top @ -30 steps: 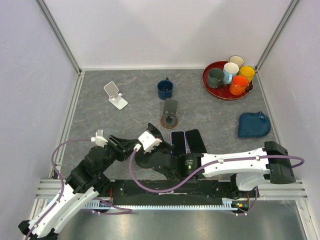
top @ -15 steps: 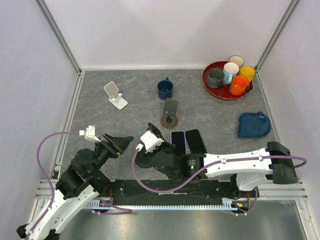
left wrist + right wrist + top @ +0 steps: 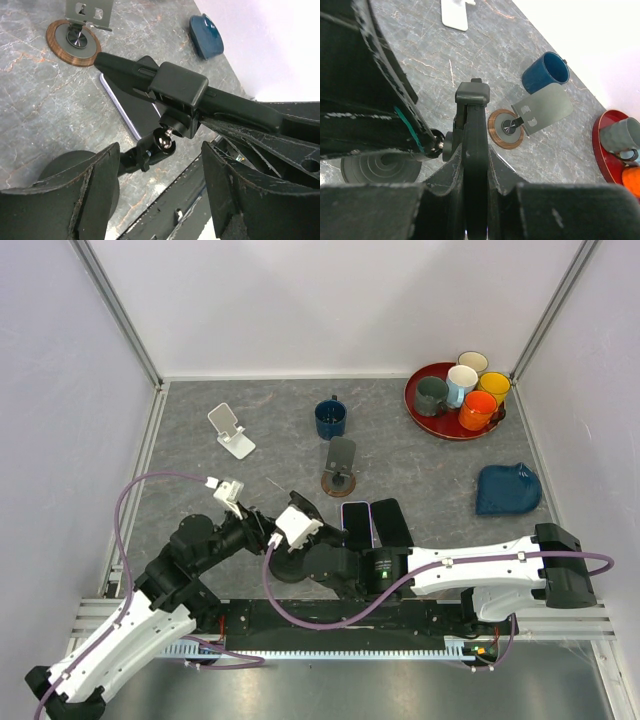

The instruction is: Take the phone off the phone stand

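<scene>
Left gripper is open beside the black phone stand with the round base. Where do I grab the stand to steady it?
Probably the thin black neck between the round black base and the ball joint, coming in low from the base side. It is narrow and exposed, and the open left gripper frames it; the flat base offers little to pinch.

A black phone point(image 3: 122, 69) is clamped, tilted, in a black round-based stand point(image 3: 177, 90) at the overhead view's lower middle.
</scene>
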`<state>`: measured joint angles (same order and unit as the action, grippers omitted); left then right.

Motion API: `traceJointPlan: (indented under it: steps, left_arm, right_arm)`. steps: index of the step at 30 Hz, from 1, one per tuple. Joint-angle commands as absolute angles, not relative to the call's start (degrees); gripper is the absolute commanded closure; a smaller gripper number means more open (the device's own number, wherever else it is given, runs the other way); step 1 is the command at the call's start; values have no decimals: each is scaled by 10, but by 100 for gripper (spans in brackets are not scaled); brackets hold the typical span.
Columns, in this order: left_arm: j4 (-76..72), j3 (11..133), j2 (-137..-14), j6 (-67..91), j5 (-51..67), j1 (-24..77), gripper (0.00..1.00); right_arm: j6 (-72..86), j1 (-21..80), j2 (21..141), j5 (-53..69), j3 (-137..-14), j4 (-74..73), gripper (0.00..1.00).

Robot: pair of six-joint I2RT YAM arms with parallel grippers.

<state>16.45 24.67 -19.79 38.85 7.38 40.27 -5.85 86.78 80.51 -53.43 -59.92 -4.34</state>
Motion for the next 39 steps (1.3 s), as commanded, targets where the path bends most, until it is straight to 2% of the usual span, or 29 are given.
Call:
traceJointPlan:
  steps: [1,9,19,25,28,31,32,33,37,39]
  left_arm:
    - [105,256,-234,293,124,403,28]
    - [55,229,-261,289,106,419,37]
    - [-12,185,-286,277,46,491,40]
    - [-47,171,-300,265,57,504,55]
    - [-59,163,-304,261,57,508,66]
    - [-62,155,-301,260,48,512,84]
    - [-62,154,-300,261,45,512,94]
    - [-60,152,-297,261,38,512,98]
    - [-33,156,-288,268,2,516,98]
    - [-23,153,-277,277,-38,519,98]
  right_arm:
    - [-62,870,779,-534,-653,9,100]
    - [-67,870,787,-509,-682,-45,100]
    - [-69,870,784,-503,-681,-47,100]
    - [-76,870,784,-486,-679,-47,100]
    - [-77,870,781,-478,-679,-47,100]
    - [-81,870,774,-472,-673,-48,100]
    - [-83,870,773,-471,-672,-48,100]
    - [-84,869,772,-470,-670,-48,100]
    - [-76,870,759,-489,-664,-46,100]
    - [-41,868,752,-540,-659,-45,100]
